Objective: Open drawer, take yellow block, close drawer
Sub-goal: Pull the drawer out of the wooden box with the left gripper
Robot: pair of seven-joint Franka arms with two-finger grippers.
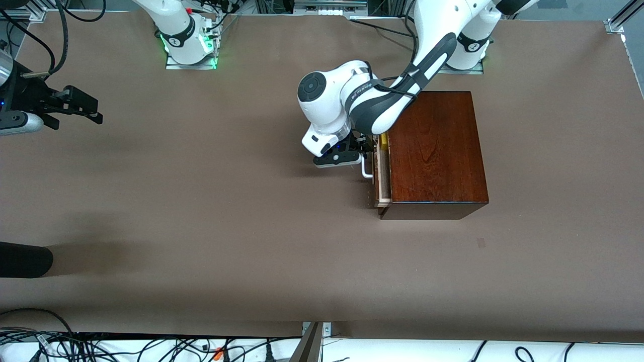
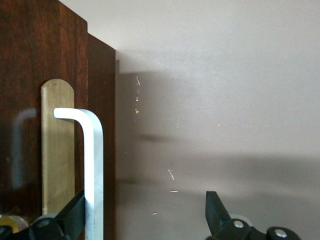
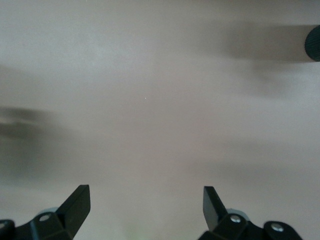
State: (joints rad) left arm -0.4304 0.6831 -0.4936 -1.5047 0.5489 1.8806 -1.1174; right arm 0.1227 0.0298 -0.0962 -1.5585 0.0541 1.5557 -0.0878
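Straddling drawer (image 1: 381,181) handle (image 2: 92,165), left gripper (image 2: 145,220) fingers spread, right gripper (image 3: 146,207) open, waiting.

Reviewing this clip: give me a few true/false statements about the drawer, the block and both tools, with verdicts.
1. The pale-wood drawer of the mahogany box is pulled slightly out. True.
2. The left tool is shut on the small yellow block. False: it is open at the white bar handle; the block sits in the drawer.
3. The right tool grips the handle. False: it waits, open, over bare table at the right arm's end.
4. The drawer's front faces the right arm's end. True.
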